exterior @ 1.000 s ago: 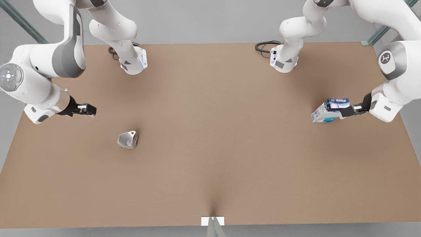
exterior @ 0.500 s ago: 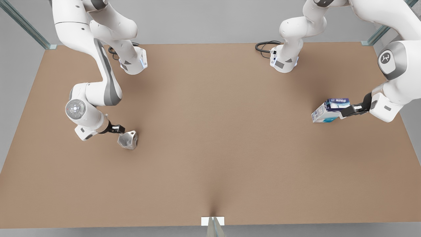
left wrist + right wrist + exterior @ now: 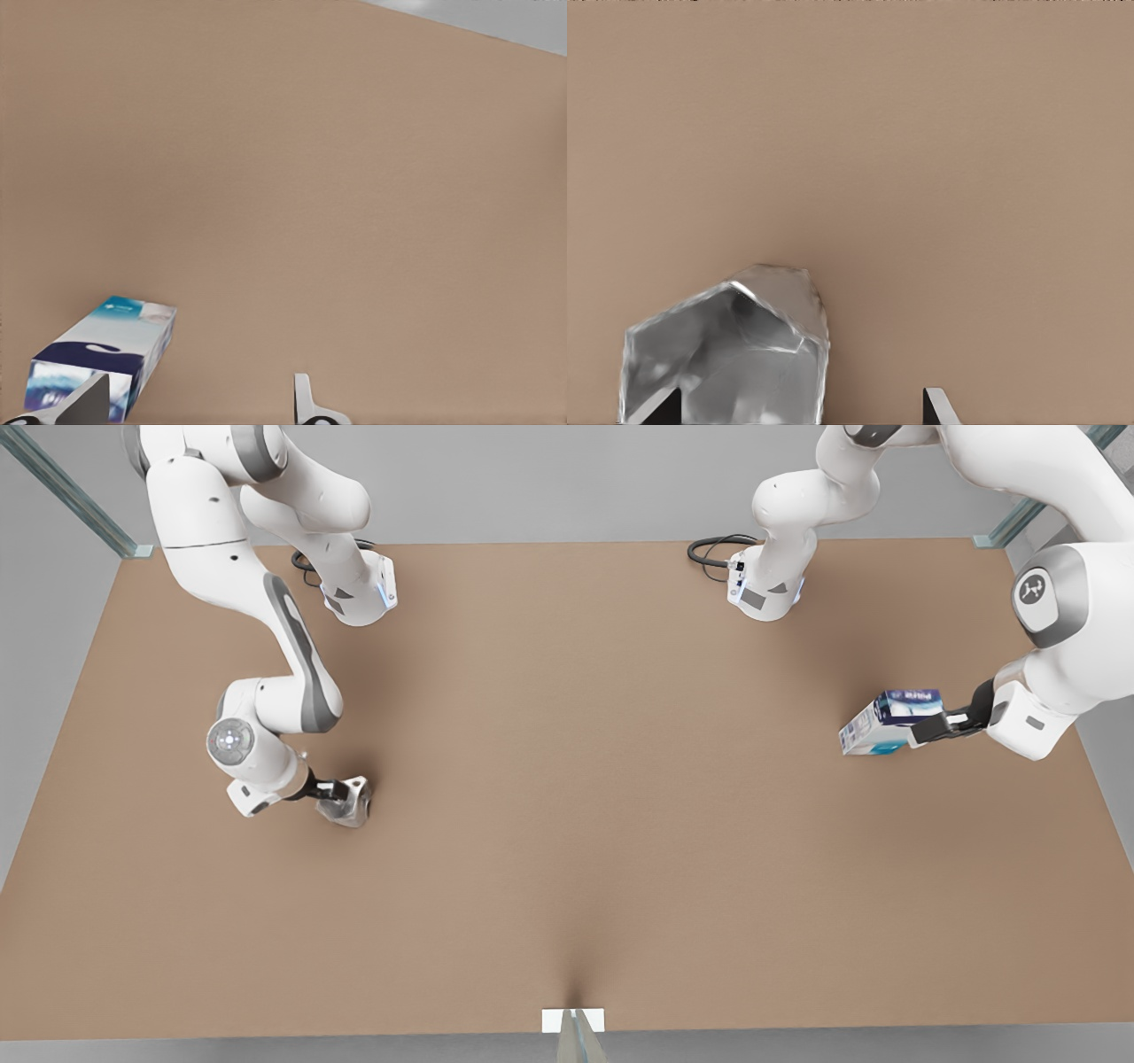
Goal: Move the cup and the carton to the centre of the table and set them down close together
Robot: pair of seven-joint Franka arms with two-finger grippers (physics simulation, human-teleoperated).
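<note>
At the front view's left, we see the right end effector (image 3: 341, 791) now down at the cup (image 3: 352, 801), having dropped from a high, withdrawn pose earlier. In its wrist view the fingers (image 3: 937, 407) stand spread, one beside the cup (image 3: 731, 352) and the other well off it, so nothing is grasped. The cup sits on the counter (image 3: 567, 797) toward its left short edge.

At the front view's right, the left end effector (image 3: 932, 724) has scarcely moved. Its fingers (image 3: 304, 403) are parted beside the carton (image 3: 102, 354), which lies unclamped near the right short edge (image 3: 889, 722).

We judge both arms to be at the approach stage: neither object is held, and both remain far from the centre.
</note>
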